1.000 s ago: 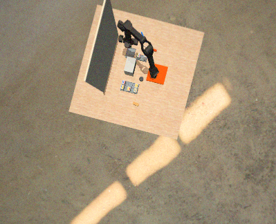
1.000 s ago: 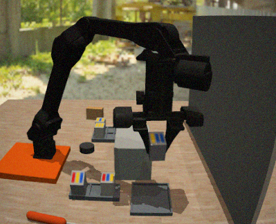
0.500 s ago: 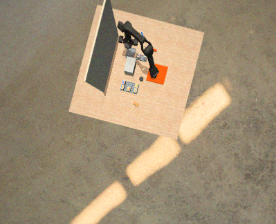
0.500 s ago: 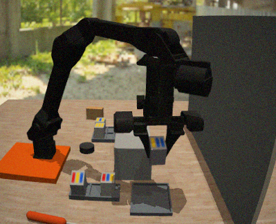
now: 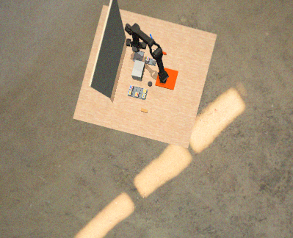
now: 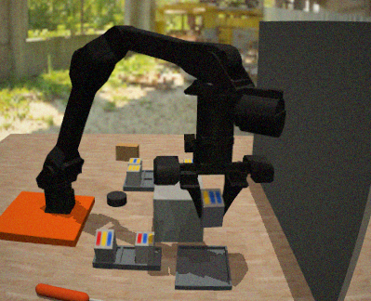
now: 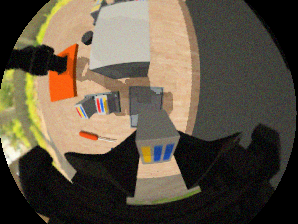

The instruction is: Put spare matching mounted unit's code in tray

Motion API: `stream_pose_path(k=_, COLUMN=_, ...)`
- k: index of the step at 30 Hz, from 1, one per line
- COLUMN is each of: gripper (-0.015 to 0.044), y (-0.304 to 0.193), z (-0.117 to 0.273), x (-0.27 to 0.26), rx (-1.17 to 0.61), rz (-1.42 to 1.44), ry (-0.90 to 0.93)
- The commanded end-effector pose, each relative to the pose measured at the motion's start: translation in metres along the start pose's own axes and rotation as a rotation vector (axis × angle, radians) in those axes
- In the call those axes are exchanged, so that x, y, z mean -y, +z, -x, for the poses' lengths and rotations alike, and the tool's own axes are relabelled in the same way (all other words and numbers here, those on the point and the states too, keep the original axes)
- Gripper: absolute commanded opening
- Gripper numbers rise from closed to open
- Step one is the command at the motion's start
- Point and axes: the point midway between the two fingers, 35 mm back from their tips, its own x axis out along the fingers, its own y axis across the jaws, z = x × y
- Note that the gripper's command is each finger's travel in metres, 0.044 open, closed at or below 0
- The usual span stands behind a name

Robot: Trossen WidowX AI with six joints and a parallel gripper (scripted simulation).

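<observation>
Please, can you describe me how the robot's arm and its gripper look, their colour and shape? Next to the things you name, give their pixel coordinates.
The arm (image 5: 157, 52) (image 6: 165, 46) is matt black all over, with angular, thick links and bulky rounded joints. The gripper (image 6: 212, 204) (image 7: 152, 129) is black too, with a wide crossbar and two fingers tapering towards their tips. I see no markings or cables.

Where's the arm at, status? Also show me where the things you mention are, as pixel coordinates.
Gripper (image 6: 213, 209) (image 7: 152, 129) shut on spare (image 6: 212, 211) (image 7: 157, 145), raised. Tray (image 6: 203, 268) (image 7: 134, 120) below, no spare in it. Nothing seen between them.

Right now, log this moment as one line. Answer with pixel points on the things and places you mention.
gripper (image 6: 213, 215) (image 7: 152, 129): shut on striped block (image 6: 212, 209) (image 7: 157, 137) | tray (image 6: 203, 284) (image 7: 134, 120): below, block not in it | release: pending
</observation>
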Motion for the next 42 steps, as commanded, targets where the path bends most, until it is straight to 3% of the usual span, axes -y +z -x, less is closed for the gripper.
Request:
stream_pose_path(k=1, gripper=0.0000, y=0.000, z=-0.002, x=0.001, rx=0.001, rz=0.001, ry=-0.002)
stream_pose_path(k=42, gripper=0.0000, y=0.000, z=-0.031, x=0.001, rx=0.002, rz=0.001, ry=-0.001)
